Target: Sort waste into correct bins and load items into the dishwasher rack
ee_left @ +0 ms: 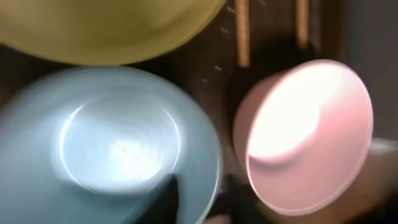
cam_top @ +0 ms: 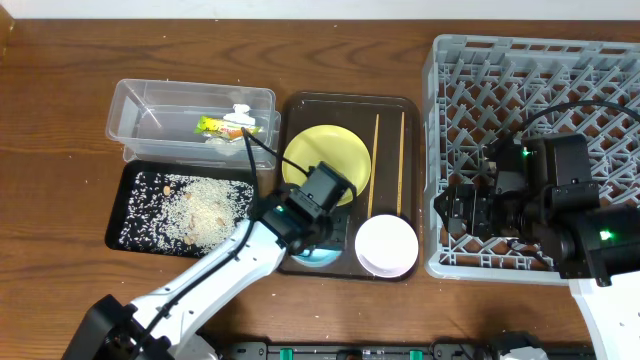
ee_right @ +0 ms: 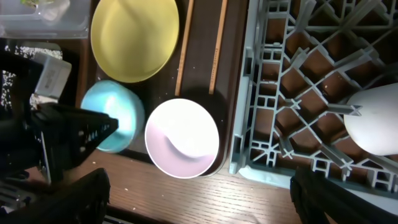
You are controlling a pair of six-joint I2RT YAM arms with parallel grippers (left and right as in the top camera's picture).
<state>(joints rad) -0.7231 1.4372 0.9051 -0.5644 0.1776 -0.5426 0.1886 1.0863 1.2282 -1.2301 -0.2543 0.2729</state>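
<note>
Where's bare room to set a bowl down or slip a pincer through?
Bare wood: left of the clear tub and black tray, and along the far edge behind the brown serving tray. The dishwasher rack looks empty in its far rows. Crowded: that tray, holding yellow plate, chopsticks, blue bowl and pink-white bowl.

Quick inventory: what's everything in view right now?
dishwasher rack: one, grey, right side.
serving tray: one, dark brown, centre.
plate: one, yellow, on serving tray.
chopsticks: two, wooden, right of plate.
blue bowl: one, light blue, under left gripper.
pink-white bowl: one, pale, beside blue bowl.
clear tub: one, transparent, far left.
snack wrapper: one, green-yellow, in clear tub.
paper scraps: few, white, in clear tub.
black tray: one, black, before clear tub.
rice crumbs: many, pale, in black tray.
left gripper: one, black, over blue bowl.
right gripper: one, black, open, over dishwasher rack.
</note>
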